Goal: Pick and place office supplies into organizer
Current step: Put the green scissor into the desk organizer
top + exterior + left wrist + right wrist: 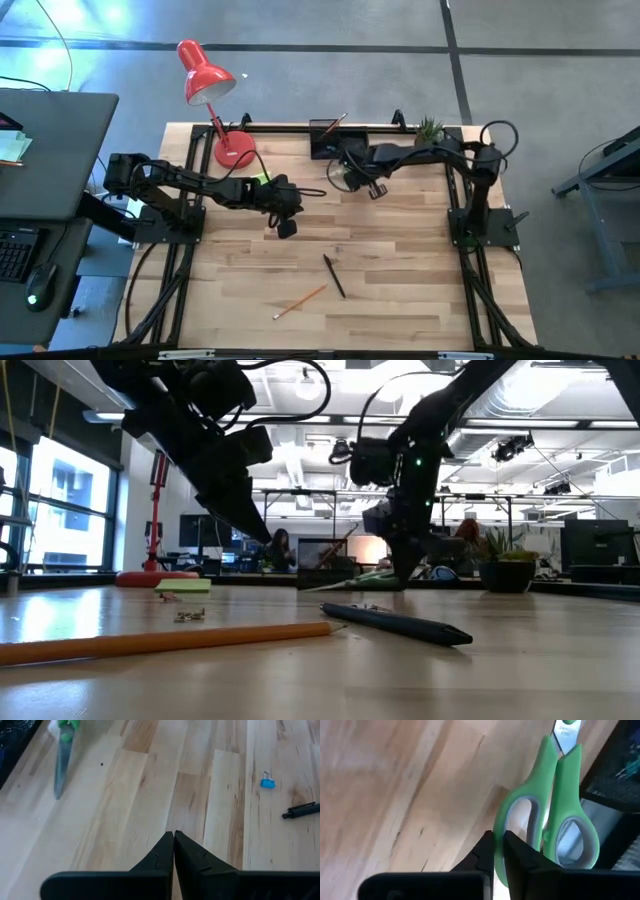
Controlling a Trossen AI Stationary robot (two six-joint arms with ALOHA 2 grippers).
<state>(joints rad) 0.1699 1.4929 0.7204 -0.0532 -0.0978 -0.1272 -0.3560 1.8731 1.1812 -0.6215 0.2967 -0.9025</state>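
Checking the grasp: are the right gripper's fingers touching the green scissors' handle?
Touching. In the right wrist view the right gripper has its fingers pinched on one loop of the green scissors, with no gap between fingers and loop.

Green-handled scissors (555,815) are being lifted off the wood beside the black organizer (615,785).

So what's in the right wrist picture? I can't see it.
The right tool is shut on one handle loop of the green scissors, which it is lifting off the wooden table. A black mesh organizer sits right beside them.
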